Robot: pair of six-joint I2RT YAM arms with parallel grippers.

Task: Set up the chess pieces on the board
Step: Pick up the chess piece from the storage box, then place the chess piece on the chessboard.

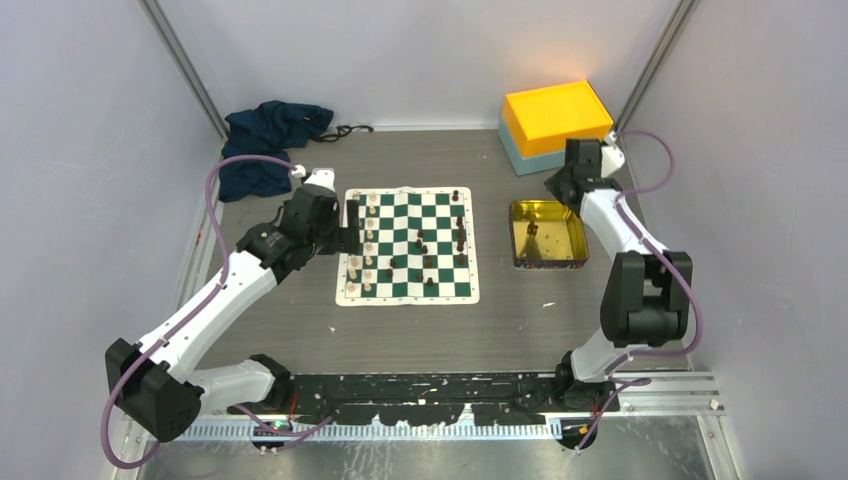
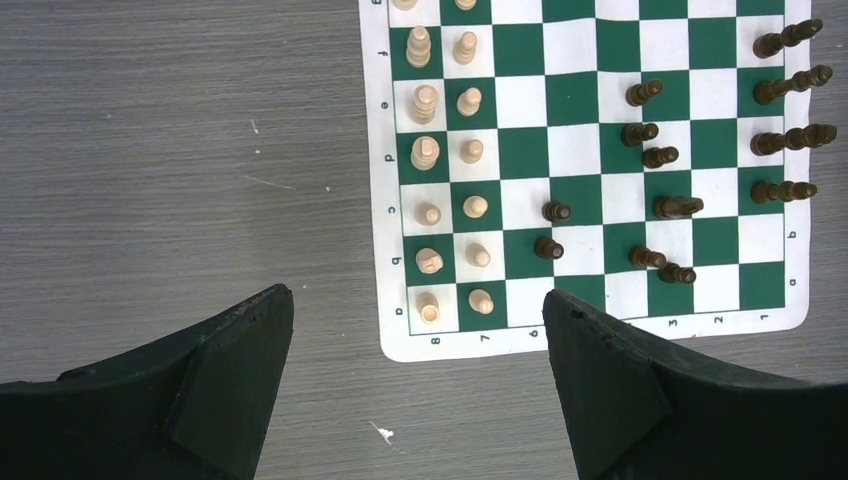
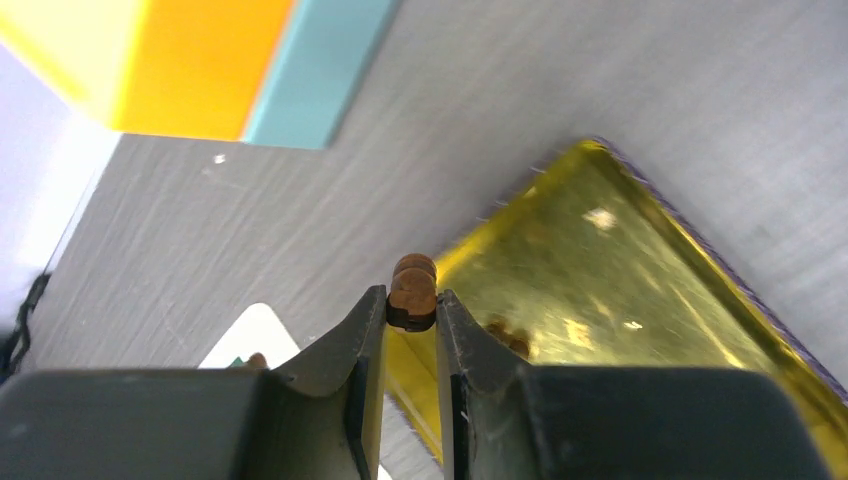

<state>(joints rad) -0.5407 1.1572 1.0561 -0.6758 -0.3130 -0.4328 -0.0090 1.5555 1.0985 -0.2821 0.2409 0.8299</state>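
Your right gripper (image 3: 411,300) pinches a dark piece (image 3: 412,285) at its fingertips, jaws pressed onto its sides, above one corner of the gold tray (image 1: 560,238), where another dark piece (image 1: 532,230) sits. Your left gripper (image 2: 417,300) hangs at the left edge of the board (image 1: 400,299), jaws spread wide and holding nothing. On the board, cream pieces (image 2: 425,155) stand in two rows along the left side. A few dark ones (image 2: 790,140) line the right side (four show in the left wrist view), and the rest are scattered mid-board.
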